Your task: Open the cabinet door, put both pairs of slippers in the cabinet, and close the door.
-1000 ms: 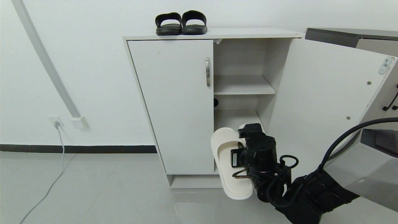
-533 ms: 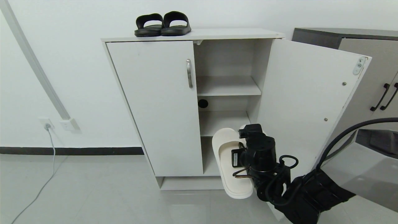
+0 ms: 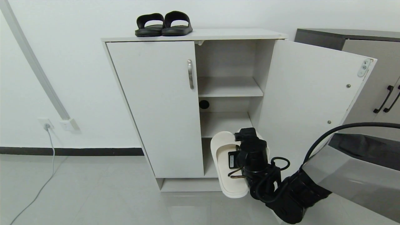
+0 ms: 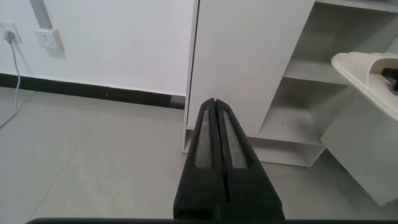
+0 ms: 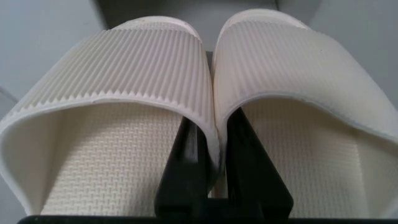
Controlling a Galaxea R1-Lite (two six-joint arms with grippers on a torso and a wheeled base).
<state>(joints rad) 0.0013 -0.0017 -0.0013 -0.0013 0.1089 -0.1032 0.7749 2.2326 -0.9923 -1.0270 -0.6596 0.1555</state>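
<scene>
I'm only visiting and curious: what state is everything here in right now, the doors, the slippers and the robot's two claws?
Right cabinet door: swung open.
Left cabinet door: shut.
Right gripper: shut on the white slippers.
White slippers: held as a pair before the open side, not yet inside.
Black slippers: side by side on the cabinet top.
Left gripper: shut, holding nothing.
Wall plug: plugged in.

Wall socket, cable; grey cupboard right.

Home-like entryway, white shoe cabinet on tiled floor, wall socket, grey cupboard
</scene>
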